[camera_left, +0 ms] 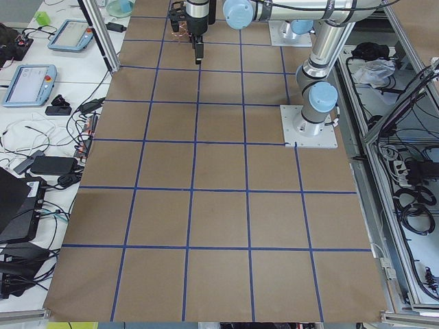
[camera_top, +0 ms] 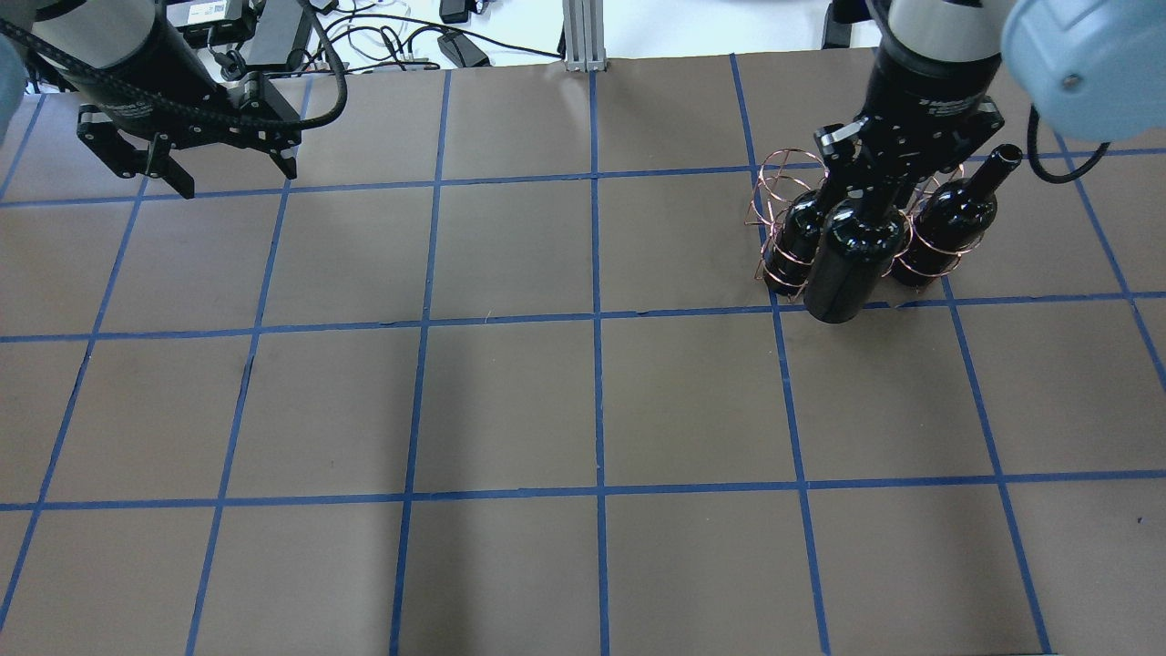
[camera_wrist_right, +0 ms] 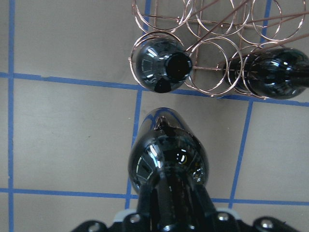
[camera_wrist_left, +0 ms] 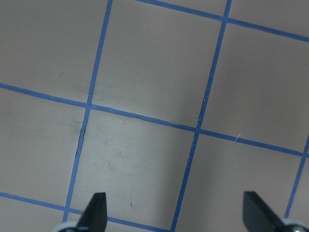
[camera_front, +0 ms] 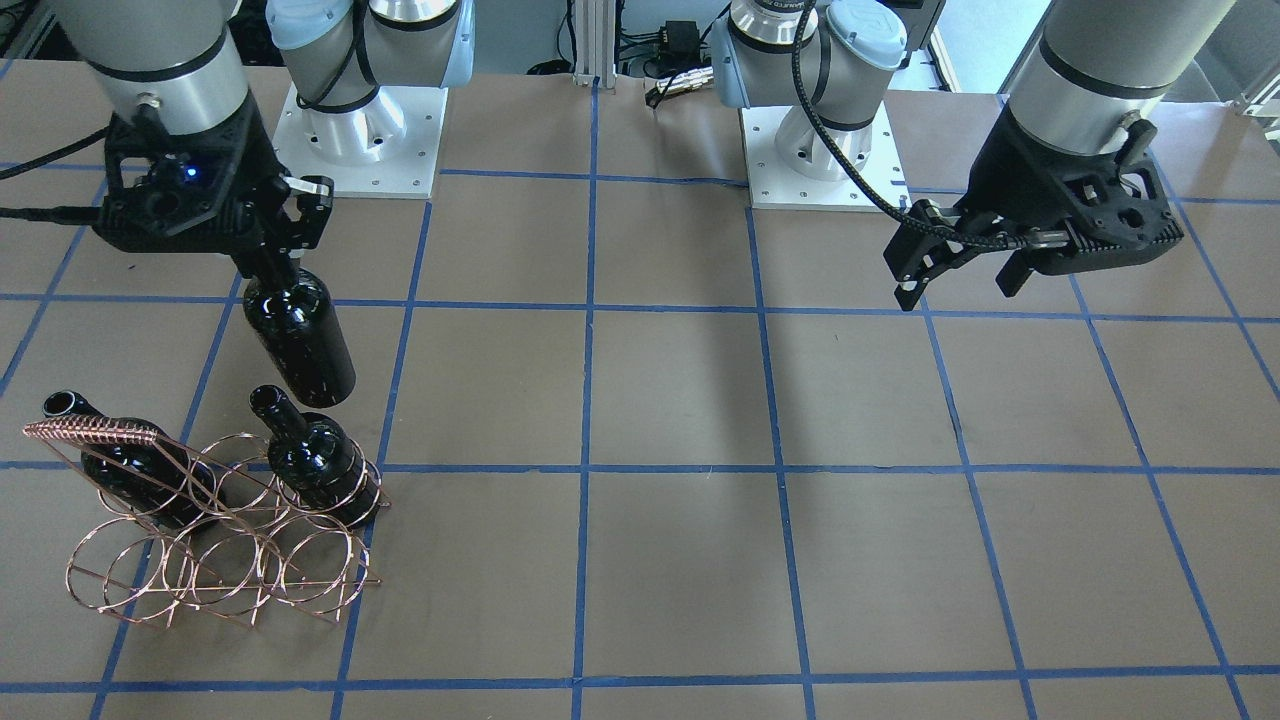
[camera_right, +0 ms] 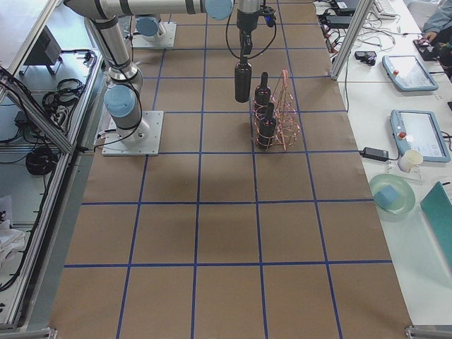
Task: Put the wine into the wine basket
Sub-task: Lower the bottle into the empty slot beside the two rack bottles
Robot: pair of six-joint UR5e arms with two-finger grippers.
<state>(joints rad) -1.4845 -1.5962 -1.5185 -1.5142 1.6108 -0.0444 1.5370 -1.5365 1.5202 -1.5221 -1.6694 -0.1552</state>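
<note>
My right gripper [camera_front: 268, 262] is shut on the neck of a glossy black wine bottle [camera_front: 300, 340], which hangs base-down above the table. The bottle is on the robot's side of the rose-gold wire wine basket [camera_front: 220, 565]. Two look-alike bottles lean in the basket's outer rings, one [camera_front: 130, 470] under the twisted handle and one [camera_front: 318, 462] at the other end. The rings between them hold nothing. From overhead the held bottle [camera_top: 852, 264] overlaps the basket [camera_top: 782, 178]. The right wrist view looks down the held bottle [camera_wrist_right: 169, 164]. My left gripper [camera_front: 955, 292] is open and empty, far off.
The table is brown with blue tape grid lines [camera_top: 597, 319]. Both arm bases [camera_front: 360, 130] stand on white plates at the table's robot side. The left gripper [camera_wrist_left: 176, 212] hovers over bare table. Tablets and cables lie on side benches beyond the table.
</note>
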